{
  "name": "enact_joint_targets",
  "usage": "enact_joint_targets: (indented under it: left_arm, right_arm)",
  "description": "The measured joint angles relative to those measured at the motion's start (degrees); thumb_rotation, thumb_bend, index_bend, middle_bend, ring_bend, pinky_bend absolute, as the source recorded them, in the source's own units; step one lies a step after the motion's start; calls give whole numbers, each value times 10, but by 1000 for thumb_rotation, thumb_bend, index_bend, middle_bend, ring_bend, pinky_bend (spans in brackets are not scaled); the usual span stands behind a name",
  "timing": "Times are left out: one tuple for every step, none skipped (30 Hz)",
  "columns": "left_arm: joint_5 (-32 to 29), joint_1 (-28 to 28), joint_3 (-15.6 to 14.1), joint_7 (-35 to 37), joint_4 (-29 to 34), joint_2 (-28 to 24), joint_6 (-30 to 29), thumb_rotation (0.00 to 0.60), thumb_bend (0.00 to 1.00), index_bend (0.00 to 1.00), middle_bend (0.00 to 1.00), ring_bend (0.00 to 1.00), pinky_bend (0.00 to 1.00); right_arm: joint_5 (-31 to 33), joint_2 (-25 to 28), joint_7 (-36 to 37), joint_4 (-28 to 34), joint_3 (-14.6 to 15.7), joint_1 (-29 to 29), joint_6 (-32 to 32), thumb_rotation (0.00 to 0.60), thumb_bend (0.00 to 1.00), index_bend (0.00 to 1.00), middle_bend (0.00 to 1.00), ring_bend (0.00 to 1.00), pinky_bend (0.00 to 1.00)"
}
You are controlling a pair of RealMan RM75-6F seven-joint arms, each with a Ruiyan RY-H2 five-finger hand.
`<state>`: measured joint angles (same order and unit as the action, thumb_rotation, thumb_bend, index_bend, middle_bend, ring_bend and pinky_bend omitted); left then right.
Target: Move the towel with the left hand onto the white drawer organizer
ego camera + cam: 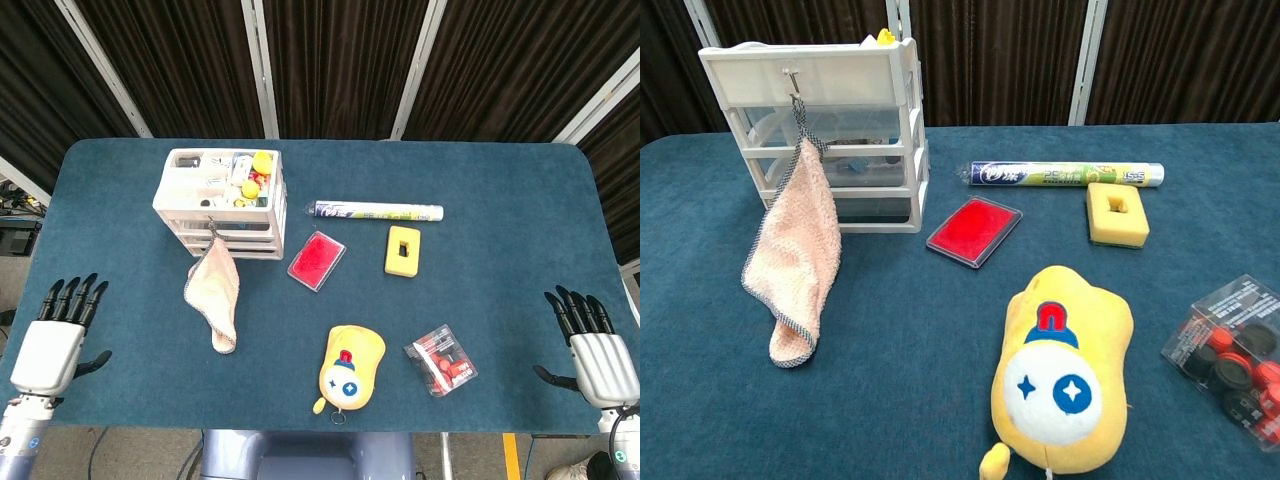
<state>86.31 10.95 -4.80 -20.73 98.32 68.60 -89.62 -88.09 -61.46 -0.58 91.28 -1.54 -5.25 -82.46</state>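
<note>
A pink towel (214,293) (793,259) hangs by its loop from a small hook on the front of the white drawer organizer (222,205) (855,82); its lower end rests on the table. My left hand (58,338) is open at the table's near left edge, well away from the towel, holding nothing. My right hand (595,346) is open at the near right edge, also holding nothing. Neither hand shows in the chest view.
A red flat case (316,260), a long printed tube (379,211) and a yellow sponge block (402,250) lie right of the organizer. A yellow plush toy (350,367) and a clear box of red and black parts (441,359) sit near the front.
</note>
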Motion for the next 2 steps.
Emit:
enact_joint_targets:
  left_arm:
    - [1,-2,1,5,-3,0,-2,600,0,0,0,0,0]
    - [4,-4,2,9,-8,2,-5,600,0,0,0,0,0]
  right_arm:
    - [0,0,0,0,0,0,0,600,9,0,0,0,0]
    - [0,0,1,0,0,0,0,600,9,0,0,0,0]
